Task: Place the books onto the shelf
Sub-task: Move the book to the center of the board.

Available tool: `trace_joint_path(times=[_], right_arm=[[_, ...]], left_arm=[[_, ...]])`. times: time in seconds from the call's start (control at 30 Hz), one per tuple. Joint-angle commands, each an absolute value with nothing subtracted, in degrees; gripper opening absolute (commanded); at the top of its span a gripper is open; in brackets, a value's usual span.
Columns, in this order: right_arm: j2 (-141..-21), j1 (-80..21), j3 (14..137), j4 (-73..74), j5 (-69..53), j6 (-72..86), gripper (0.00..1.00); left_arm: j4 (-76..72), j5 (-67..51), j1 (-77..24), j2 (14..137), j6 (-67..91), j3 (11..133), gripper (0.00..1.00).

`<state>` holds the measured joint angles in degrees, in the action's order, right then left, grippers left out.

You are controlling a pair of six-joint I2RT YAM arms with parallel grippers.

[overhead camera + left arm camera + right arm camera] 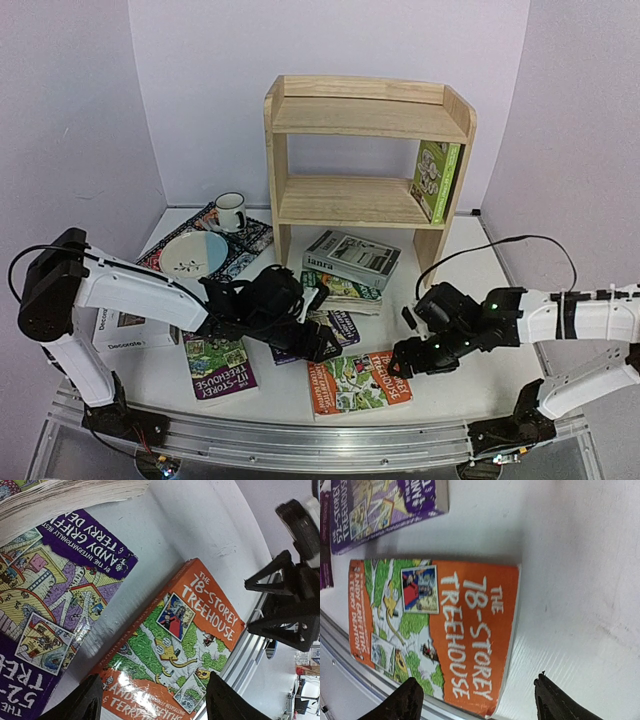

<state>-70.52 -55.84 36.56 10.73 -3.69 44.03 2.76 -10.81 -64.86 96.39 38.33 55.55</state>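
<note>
The shelf holds 1 book: the green paperback stands on the lower tier at the far right, leaning against the side panel. The other 6 lie on the table. The "ianra" book is stacked on the light green paperback just in front of the shelf, and the "Decorate" book sits under the left arm. Nearer the front lie the purple paperback, the dark purple paperback and the orange paperback.

The left gripper hovers by the dark purple cover, fingers apart, gripping nothing. The right gripper hangs at the orange cover's right edge (both wrist cameras see this cover), fingers spread, gripping nothing.

On the placemat sit a plate and a mug; the mug's contents cannot be told.
</note>
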Motion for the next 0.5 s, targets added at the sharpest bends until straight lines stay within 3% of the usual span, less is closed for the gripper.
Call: trace_joint_path(times=[0.0, 0.47], right_arm=[[-68.42, -60.12, 36.33, 17.97, -2.98, 48.74, 0.75], [-76.91, -78.15, 41.95, 22.03, 8.91, 49.38, 0.69]], left_arm=[[3.49, -13.9, -62.92, 98.05, 34.26, 59.14, 0.72], [3.5, -15.04, -61.93, 98.49, 32.96, 59.86, 0.73]])
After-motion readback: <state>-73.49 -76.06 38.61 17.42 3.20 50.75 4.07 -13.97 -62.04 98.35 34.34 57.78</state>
